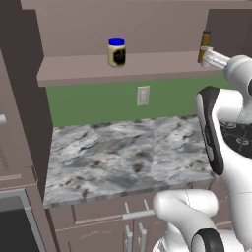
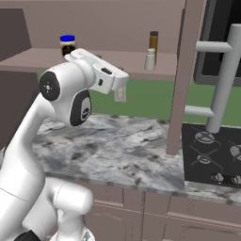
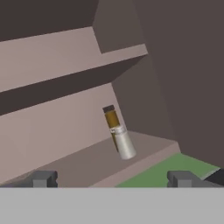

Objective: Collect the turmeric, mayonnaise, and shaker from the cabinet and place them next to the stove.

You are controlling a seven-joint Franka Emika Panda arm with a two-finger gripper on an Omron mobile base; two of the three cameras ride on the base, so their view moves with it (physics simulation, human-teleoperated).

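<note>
On the cabinet shelf (image 2: 132,69) the turmeric (image 3: 111,118), a slim amber bottle with a dark cap, stands right behind the small pale shaker (image 3: 124,143), near the shelf's right end. The same turmeric (image 2: 153,44) and shaker (image 2: 150,60) show in the right base view. Far to their left on the shelf stands the mayonnaise (image 1: 116,52), a cream jar with a blue lid. My gripper (image 3: 111,180) is open with nothing between its fingers. It is raised to shelf height, short of the shelf's front edge, and points at the shaker. The black stove (image 2: 212,150) lies low at the right.
A grey marble counter (image 1: 123,152) runs below the shelf, with a wall outlet (image 1: 142,96) on the green wall behind. The open cabinet door (image 2: 181,80), with a grey bar handle (image 2: 223,75), hangs between counter and stove. Handled base drawers (image 1: 133,216) sit under the counter.
</note>
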